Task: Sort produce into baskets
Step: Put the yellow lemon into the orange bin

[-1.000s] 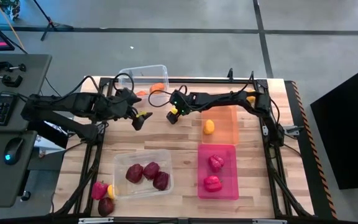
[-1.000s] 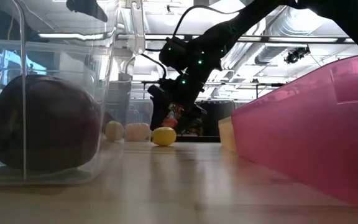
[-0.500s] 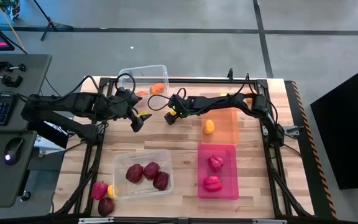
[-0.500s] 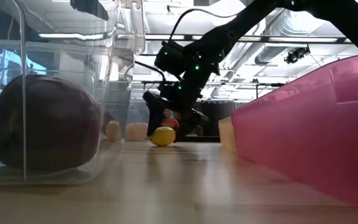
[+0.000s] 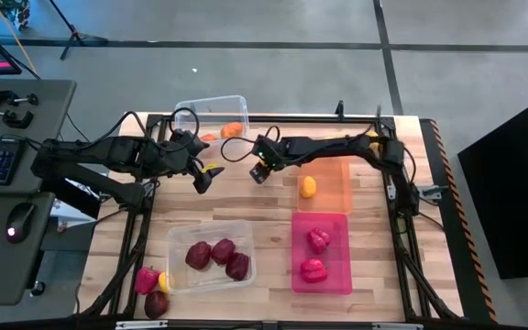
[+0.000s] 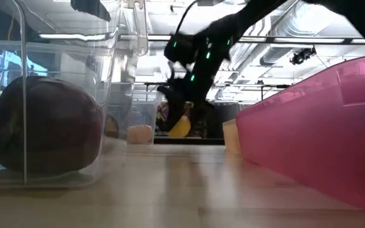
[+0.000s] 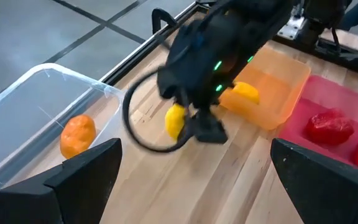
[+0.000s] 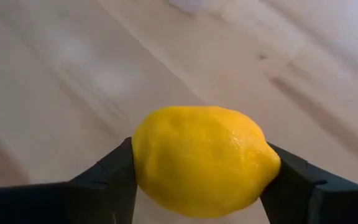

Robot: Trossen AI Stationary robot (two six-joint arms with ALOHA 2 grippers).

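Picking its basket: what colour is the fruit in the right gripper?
Yellow: a lemon-shaped piece between the right gripper fingers, clearest in the right wrist view.

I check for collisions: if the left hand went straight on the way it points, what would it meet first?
Probably the right hand, gripping a yellow lemon just ahead; depth is unclear.

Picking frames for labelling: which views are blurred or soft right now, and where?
Low view: the right tool and its lemon are motion-smeared, the near pink basket soft. Left wrist view: that arm is smeared too. Right wrist view: lemon sharp, table behind blurred. High view: evenly sharp.
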